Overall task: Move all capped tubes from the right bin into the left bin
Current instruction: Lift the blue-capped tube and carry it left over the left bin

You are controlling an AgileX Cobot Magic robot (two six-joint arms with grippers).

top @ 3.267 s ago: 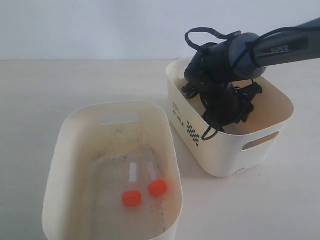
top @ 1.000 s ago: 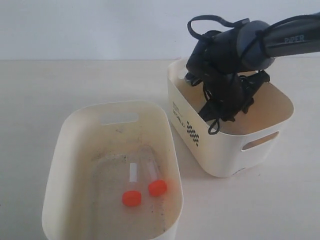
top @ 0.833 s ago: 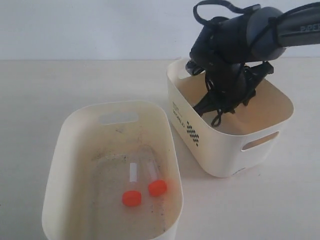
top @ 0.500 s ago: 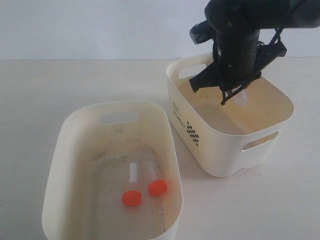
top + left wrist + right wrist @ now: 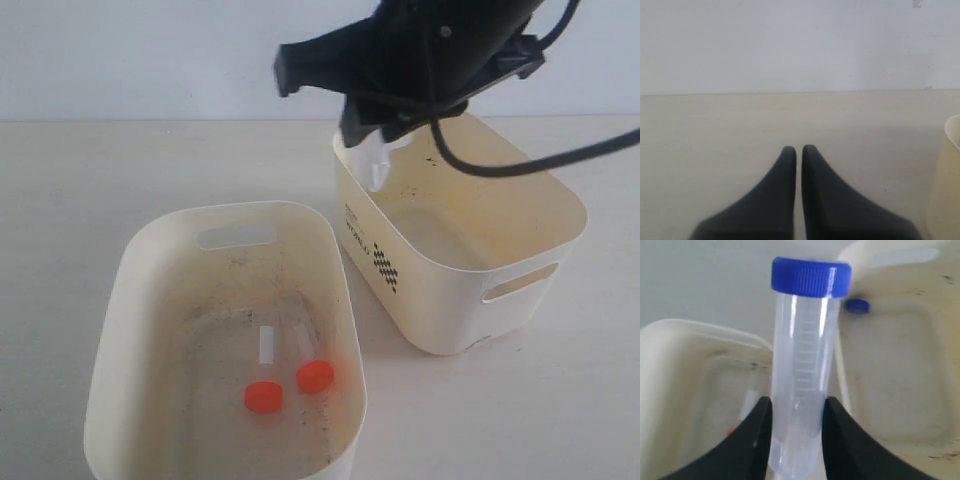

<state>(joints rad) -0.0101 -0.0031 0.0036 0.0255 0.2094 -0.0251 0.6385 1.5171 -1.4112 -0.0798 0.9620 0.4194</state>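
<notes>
My right gripper [image 5: 796, 402] is shut on a clear tube with a dark blue cap [image 5: 802, 365]. In the exterior view that gripper [image 5: 372, 135] hangs above the left rim of the right bin [image 5: 440, 300], the tube [image 5: 377, 165] dangling below it. A second blue-capped tube [image 5: 857, 305] lies on the floor of the right bin [image 5: 900, 390]. Two orange-capped tubes [image 5: 265, 375] [image 5: 310, 360] lie side by side in the speckled left bin [image 5: 130, 260]. My left gripper [image 5: 798, 149] is shut on nothing, low over bare table, and is out of the exterior view.
The two bins stand close together on a pale tabletop, with a white wall behind. A cream bin edge [image 5: 945, 180] shows at one side of the left wrist view. The right arm's black cables [image 5: 540, 160] loop over the right bin.
The right gripper has risen out of the right bin with the blue-capped tube and swung left to above that bin's left rim. The orange tubes have not moved.
</notes>
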